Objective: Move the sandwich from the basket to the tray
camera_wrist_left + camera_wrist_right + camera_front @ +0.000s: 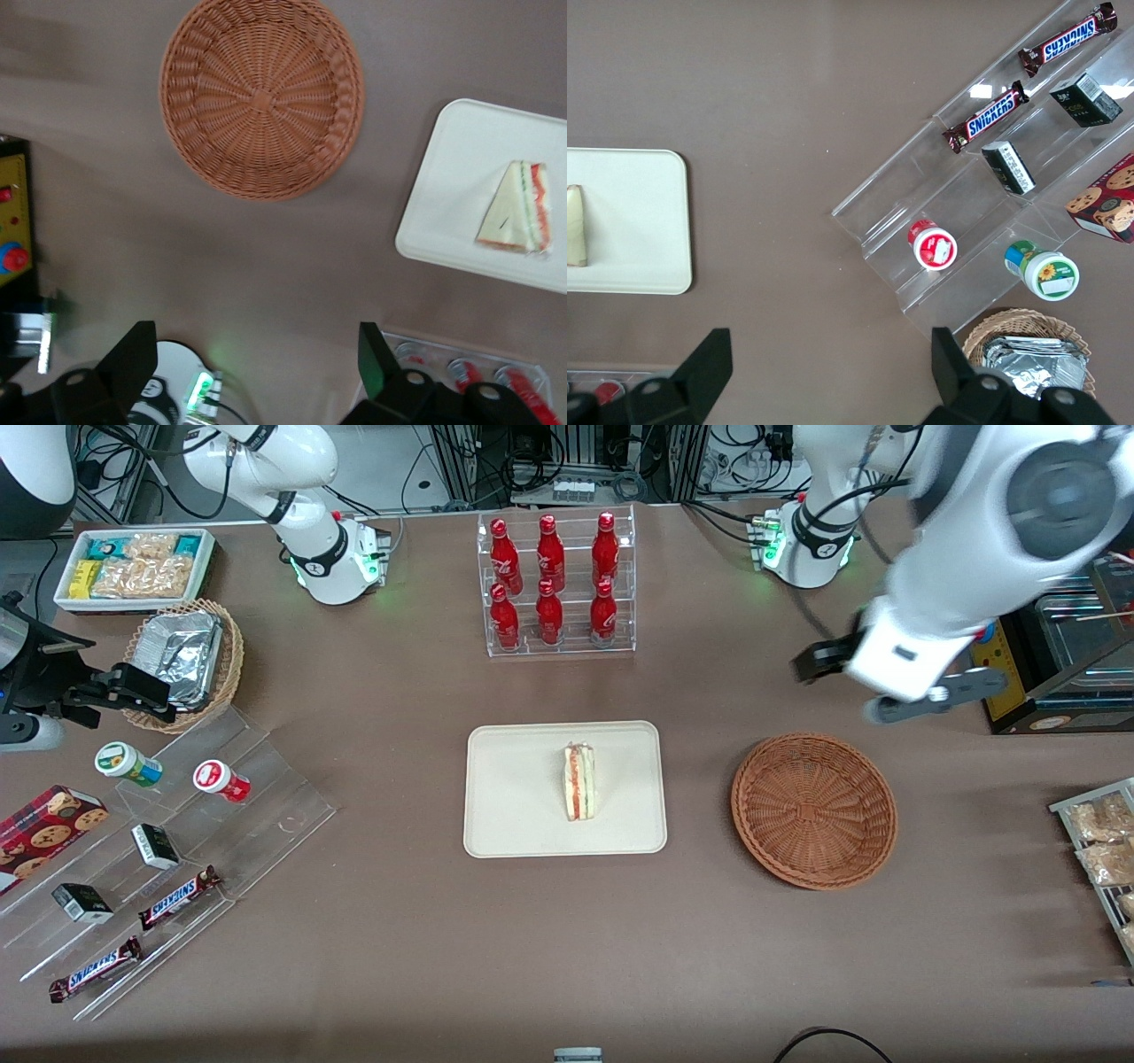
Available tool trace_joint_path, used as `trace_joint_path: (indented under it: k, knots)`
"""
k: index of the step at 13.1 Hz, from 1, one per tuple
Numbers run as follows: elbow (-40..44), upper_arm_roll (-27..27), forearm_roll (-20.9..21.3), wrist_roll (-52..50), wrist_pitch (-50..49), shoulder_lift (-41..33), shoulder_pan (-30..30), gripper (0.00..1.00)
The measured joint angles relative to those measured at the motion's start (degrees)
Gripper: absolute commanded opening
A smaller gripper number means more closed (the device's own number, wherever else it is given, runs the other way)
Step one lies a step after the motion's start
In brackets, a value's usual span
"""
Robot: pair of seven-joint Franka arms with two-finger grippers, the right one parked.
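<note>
Snickers bars [133,934] are laid nearest the front camera, on clear acrylic steps [177,850] toward the parked arm's end of the counter [399,957], with small dark boxes [155,846], two capped pots [221,780] and a cookie box [44,828] set on the same steps. A tan basket of foil containers [190,657] and a white bin of snack packets [137,567] are placed farther from the camera.

At the counter's middle the tray [523,797] is seen, and the sandwich [580,781] is lying on it, its red and orange filling edge turned up. In the wrist view the sandwich [516,209] is shown as a pale wedge on the tray [452,186].

The basket [813,810] is set beside the tray, toward the working arm's end, apart from it, and nothing is held in it; its woven floor [262,97] is fully exposed.

The jaws of the left gripper [828,662] are raised above the counter, farther from the camera than the basket. They are spread wide, with nothing between the fingers [133,359].

A clear rack of red bottles [556,584] is stood farther from the camera than the tray. Bagged snacks [1099,841] are laid on a rack at the working arm's end.
</note>
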Motion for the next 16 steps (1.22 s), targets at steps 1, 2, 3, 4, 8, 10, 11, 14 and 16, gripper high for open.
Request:
trace_joint_path:
  k: [1,2,3,4,8,10,11,14,16]
  knots:
    - [-1.59,0.03,0.0,3.97,-0.08,-1.69,2.19,1.0]
    - [-3.24,0.06,0.03,7.85,-0.11,-3.32,4.34,1.0]
    - [-4.91,0.09,0.03,11.04,-0.1,-4.87,6.36,1.0]
    - [-6.44,0.13,0.04,13.52,-0.07,-6.31,8.26,1.0]
    - [-9.58,0.18,0.08,22.35,-0.01,-9.89,14.43,1.0]
    - [-11.84,0.26,0.08,25.45,1.46,-11.57,16.78,1.0]
    - [-12.75,0.25,0.07,25.7,2.27,-12.13,17.02,1.0]
    - [-13.27,-0.42,0.05,25.7,3.83,-12.13,16.77,1.0]
    - [-12.89,-0.73,0.05,25.7,4.4,-11.85,16.72,1.0]
